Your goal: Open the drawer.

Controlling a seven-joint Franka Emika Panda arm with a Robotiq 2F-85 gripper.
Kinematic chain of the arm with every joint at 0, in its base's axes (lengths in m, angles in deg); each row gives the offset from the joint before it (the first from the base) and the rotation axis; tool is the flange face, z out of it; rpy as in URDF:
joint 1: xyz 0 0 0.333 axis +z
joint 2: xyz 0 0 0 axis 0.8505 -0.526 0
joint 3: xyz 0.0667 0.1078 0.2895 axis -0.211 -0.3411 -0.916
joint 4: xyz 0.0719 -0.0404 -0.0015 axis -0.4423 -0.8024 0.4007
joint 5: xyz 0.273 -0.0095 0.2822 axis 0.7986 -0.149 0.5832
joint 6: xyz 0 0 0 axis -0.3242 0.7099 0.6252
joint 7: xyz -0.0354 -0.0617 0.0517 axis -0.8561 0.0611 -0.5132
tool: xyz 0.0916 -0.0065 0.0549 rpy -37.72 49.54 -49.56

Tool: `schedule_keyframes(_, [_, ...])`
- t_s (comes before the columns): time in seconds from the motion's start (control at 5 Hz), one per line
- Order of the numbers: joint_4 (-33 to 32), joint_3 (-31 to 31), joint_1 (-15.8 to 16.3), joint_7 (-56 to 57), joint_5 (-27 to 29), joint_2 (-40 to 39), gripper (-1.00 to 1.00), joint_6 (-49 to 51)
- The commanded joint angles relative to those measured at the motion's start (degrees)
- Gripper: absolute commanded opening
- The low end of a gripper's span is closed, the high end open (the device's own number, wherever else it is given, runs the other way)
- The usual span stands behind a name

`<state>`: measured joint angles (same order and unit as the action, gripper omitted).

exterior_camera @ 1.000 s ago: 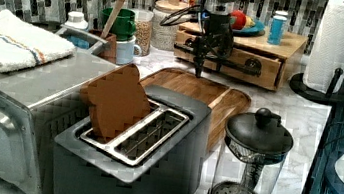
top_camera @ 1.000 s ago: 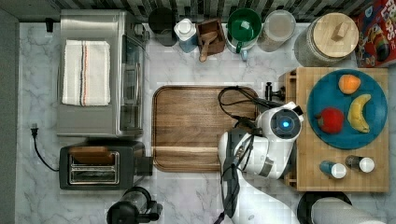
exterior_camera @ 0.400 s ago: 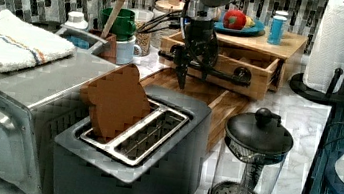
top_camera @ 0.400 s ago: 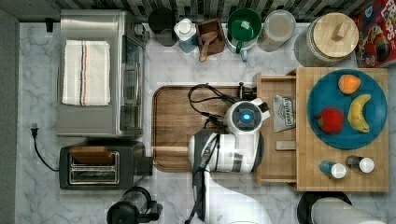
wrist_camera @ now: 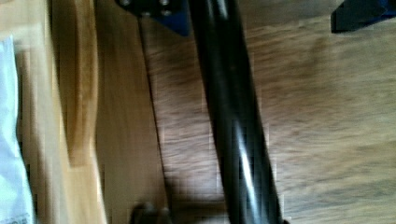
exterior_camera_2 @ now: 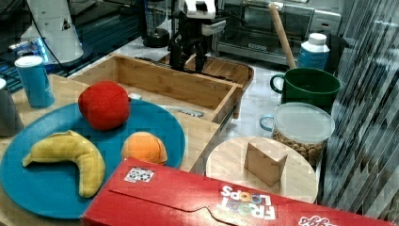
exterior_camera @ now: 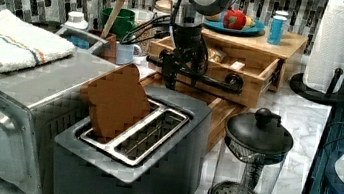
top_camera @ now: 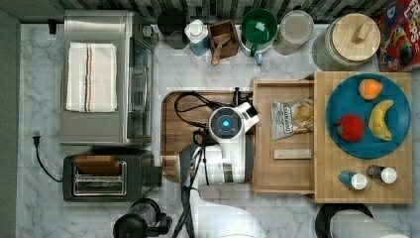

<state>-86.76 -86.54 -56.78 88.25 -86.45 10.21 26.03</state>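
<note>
Marble counter [top_camera: 223, 54], drawer [top_camera: 283, 173] open, gripper [exterior_camera: 183, 62] at handle [exterior_camera: 212, 79].

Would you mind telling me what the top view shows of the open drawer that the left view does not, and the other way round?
The top view alone looks straight into the drawer: a chip bag and a small flat bar lie on its floor.

The left view alone shows the drawer's front face with the long black bar handle on its mounts, and the gripper at that handle.

Both show the drawer pulled out from under the light-wood stand, over the brown tray, and the blue plate of fruit on the stand.
</note>
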Motion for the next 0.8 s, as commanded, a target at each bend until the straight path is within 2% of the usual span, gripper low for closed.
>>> schedule_keyframes(0.2, [4.0,-5.7,5.6,-7.0,-1.0,2.0,1.0,0.3])
schedule_keyframes(0.4, [4.8,-5.6,6.2,-9.5,-2.3,1.4,1.0,0.3])
schedule_keyframes(0.6, [5.7,-6.6,5.0,-8.7,-0.1,0.8,1.0,0.6])
schedule_keyframes(0.8, [5.7,-6.8,4.9,-8.8,-0.2,0.8,1.0,0.6])
